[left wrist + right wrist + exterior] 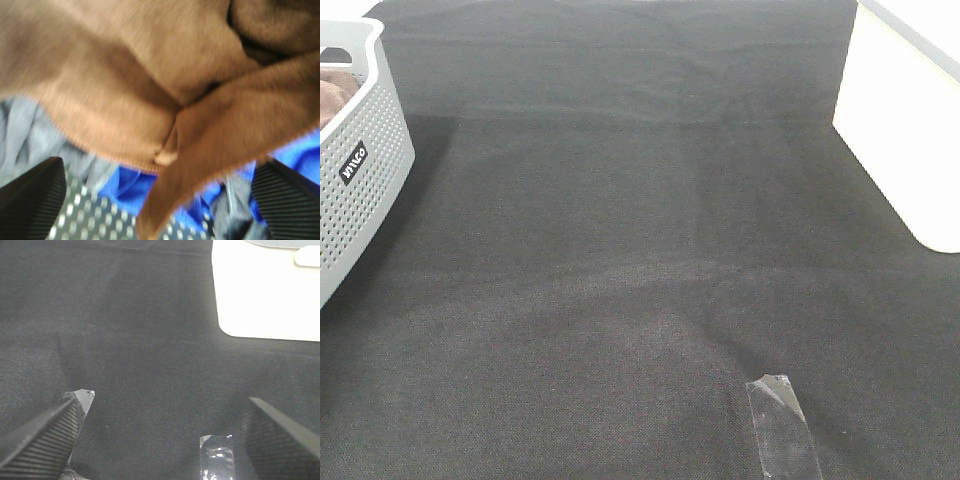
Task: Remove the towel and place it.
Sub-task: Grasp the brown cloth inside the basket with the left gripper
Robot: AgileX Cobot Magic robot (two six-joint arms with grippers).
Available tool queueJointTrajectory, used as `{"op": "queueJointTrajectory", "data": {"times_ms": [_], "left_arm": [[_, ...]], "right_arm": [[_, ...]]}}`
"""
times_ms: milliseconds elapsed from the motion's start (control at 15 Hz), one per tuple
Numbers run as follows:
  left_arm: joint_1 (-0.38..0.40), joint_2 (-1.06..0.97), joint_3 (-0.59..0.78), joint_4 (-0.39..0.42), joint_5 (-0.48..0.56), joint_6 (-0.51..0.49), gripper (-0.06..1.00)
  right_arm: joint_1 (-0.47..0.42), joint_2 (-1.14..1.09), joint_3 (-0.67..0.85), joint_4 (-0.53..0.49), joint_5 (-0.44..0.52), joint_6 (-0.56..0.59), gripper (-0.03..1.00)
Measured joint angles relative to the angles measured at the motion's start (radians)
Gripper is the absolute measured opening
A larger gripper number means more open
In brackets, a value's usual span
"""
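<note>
The left claw (160, 200) is wide apart, grasping nothing, just above the crumpled brown towel (125, 75) in the white basket (365, 170), on blue cloth (125, 187). The right claw (167, 405) is wide apart too, over the black mat (150, 340) near clear tape (216, 455), white box (265, 295) beyond

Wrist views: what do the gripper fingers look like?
The left gripper has two black, wedge-shaped fingers with finely ridged inner faces. The right gripper has matching black ridged fingers, with clear tape on the mat below. No cables or markings show.

L hand (160, 175) spread wide above brown towel (125, 75).
</note>
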Motion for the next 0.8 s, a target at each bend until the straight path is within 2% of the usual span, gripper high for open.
{"op": "queueJointTrajectory", "data": {"times_ms": [267, 400, 467, 533, 600, 667, 800], "left_arm": [[0.0, 0.041, -0.005, -0.013, 0.015, 0.039, 0.91], [0.0, 0.057, -0.005, -0.013, 0.014, 0.046, 0.84], [0.0, 0.061, -0.006, -0.013, 0.007, 0.046, 0.73], [0.0, 0.063, -0.025, -0.014, -0.008, 0.039, 0.4], [0.0, 0.063, -0.043, -0.014, -0.013, 0.01, 0.17], [0.0, 0.061, -0.057, -0.018, -0.01, -0.01, 0.04], [0.0, 0.061, -0.058, -0.025, 0.031, -0.023, 0.0]], "right_arm": [[0.0, 0.0, 0.0, 0.0, 0.0, 0.0, 0.81], [0.0, 0.0, 0.0, 0.0, 0.0, 0.0, 0.81], [0.0, 0.0, 0.0, 0.0, 0.0, 0.0, 0.81], [0.0, 0.0, 0.0, 0.0, 0.0, 0.0, 0.81], [0.0, 0.0, 0.0, 0.0, 0.0, 0.0, 0.81], [0.0, 0.0, 0.0, 0.0, 0.0, 0.0, 0.81], [0.0, 0.0, 0.0, 0.0, 0.0, 0.0, 0.81]]}}
